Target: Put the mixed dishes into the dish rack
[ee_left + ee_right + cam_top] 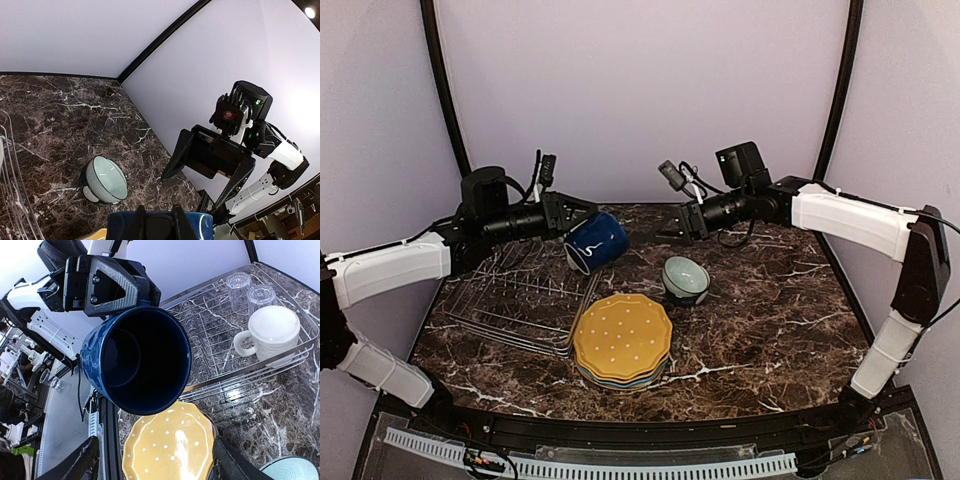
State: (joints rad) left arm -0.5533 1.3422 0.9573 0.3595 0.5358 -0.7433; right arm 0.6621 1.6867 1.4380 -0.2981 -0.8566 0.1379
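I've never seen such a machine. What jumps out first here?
A dark navy mug is held in mid-air by the left gripper, tipped on its side near the right end of the dish rack, mouth toward the open right gripper. In front, a yellow white-dotted plate tops a stack.

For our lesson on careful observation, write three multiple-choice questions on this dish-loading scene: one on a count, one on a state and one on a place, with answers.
1. How many clear glasses stand in the rack? A one; B two; C four.
2. The blue mug is: A held in the left gripper; B standing in the rack; C stacked on the glasses.
3. Where is the bowl? A in the rack; B inside the blue mug; C on the table.
Answers: 1 B, the right wrist view shows two beside the cream mug. 2 A, the gripper is clamped on its handle. 3 C, it sits on bare marble.
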